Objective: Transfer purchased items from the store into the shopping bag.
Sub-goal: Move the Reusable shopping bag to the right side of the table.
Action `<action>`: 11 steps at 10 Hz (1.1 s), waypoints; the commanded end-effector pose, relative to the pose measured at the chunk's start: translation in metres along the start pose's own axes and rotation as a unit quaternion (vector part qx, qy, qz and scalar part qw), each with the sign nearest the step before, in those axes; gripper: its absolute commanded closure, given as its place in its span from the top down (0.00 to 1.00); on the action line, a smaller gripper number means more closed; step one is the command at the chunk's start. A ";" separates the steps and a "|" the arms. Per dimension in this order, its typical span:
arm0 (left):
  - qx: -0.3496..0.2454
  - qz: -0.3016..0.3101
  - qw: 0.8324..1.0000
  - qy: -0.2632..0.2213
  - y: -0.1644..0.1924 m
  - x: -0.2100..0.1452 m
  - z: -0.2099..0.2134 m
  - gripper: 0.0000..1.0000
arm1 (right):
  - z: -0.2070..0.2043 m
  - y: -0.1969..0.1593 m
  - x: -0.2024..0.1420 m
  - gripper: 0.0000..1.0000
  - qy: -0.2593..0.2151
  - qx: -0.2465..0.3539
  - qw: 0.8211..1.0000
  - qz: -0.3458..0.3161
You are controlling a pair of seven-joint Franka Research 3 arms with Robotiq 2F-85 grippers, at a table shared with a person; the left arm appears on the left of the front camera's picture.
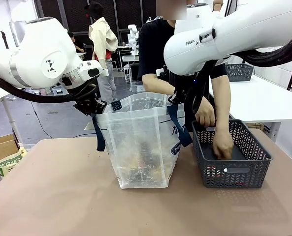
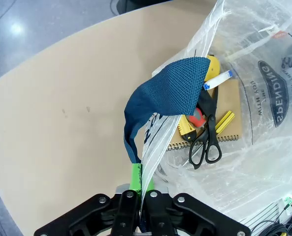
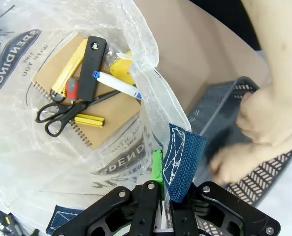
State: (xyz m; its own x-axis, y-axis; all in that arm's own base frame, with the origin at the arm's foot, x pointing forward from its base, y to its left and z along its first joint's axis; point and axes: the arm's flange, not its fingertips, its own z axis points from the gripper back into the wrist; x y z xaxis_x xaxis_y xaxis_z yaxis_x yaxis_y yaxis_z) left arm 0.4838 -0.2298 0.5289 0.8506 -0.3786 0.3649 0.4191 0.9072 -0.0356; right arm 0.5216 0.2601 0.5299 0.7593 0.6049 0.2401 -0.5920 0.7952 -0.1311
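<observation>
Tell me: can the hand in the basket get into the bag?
Probably yes: the left claw and right claw pinch the bag rim, holding its mouth open, and the hand is near.

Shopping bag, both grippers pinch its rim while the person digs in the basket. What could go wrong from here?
The thin rim of the bag could slip from the left gripper or right gripper, so the mouth sags shut. The person's hand in the basket sits close below the right arm; a move might bump it. The scissors might poke the plastic if tugged.
</observation>
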 end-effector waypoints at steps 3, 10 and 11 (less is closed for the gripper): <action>0.006 0.001 1.000 -0.002 0.001 0.001 0.001 0.00 | 0.001 -0.001 -0.001 0.00 0.004 -0.001 1.000 0.000; 0.006 0.001 1.000 -0.002 0.001 0.001 0.001 0.00 | 0.001 -0.001 -0.001 0.00 0.004 -0.001 1.000 0.000; 0.006 0.001 1.000 -0.002 0.001 0.001 0.001 0.00 | 0.001 -0.001 -0.001 0.00 0.004 -0.001 1.000 0.000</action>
State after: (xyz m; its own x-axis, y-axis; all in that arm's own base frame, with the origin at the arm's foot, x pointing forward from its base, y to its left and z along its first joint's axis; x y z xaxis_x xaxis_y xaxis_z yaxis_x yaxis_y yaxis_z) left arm 0.4838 -0.2298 0.5289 0.8506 -0.3786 0.3649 0.4191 0.9072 -0.0356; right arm 0.5216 0.2601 0.5299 0.7593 0.6049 0.2401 -0.5920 0.7952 -0.1311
